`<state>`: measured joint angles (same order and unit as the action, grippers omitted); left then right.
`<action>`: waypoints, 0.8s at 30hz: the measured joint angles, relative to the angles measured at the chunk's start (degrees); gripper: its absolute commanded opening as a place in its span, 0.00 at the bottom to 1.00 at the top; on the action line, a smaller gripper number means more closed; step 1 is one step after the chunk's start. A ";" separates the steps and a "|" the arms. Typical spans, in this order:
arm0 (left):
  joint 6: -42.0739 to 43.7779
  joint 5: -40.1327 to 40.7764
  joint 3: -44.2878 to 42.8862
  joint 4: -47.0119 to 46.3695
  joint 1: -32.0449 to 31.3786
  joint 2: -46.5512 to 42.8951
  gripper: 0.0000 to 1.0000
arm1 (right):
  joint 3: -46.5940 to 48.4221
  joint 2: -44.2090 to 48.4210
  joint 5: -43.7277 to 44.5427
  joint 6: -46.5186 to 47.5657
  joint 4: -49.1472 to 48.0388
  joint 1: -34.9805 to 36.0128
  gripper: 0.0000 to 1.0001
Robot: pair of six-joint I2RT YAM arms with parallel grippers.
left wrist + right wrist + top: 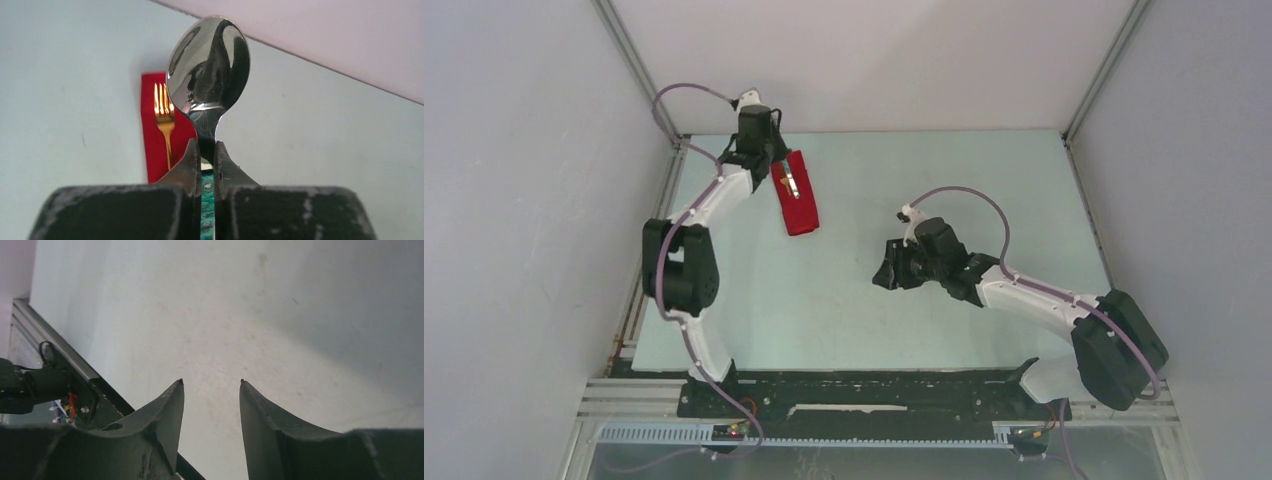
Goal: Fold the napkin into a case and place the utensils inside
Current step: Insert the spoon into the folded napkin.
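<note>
Clamping the spoon (209, 65), left gripper (205, 145) hangs near the case (150, 135) on the pale table (874, 300) (grey walls (524, 200) around); right gripper (211, 382) gapes.

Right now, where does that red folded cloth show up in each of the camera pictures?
Top external: the case lies upper left on the table, beside the left gripper.
Left wrist: the case is left of centre, behind the spoon, a gold fork on it.
Right wrist: not in it.
Shared landmark: the left gripper, shut on the spoon.
</note>
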<state>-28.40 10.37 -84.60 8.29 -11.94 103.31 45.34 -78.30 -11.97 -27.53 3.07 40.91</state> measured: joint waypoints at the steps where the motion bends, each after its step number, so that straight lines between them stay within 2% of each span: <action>1: 1.18 0.37 -2.95 0.22 0.44 2.78 0.00 | -1.14 0.09 -0.39 0.02 0.24 -0.92 0.52; 7: 5.51 1.95 -21.22 2.60 3.21 18.60 0.00 | -6.03 0.79 -2.64 0.02 1.03 -4.02 0.51; 12: 7.32 3.32 -30.23 3.17 4.33 27.36 0.00 | -6.73 1.62 -5.27 0.04 0.96 -5.33 0.50; 19: 7.48 3.37 -38.47 3.45 4.35 34.42 0.00 | -6.75 2.93 -7.85 0.17 0.94 -7.89 0.48; 24: 6.45 2.14 -40.17 4.61 4.37 36.28 0.00 | -6.75 3.85 -9.25 0.20 0.94 -9.27 0.47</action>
<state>-21.96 12.51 -124.77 12.91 -7.57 139.59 38.59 -74.46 -21.21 -27.33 4.01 31.64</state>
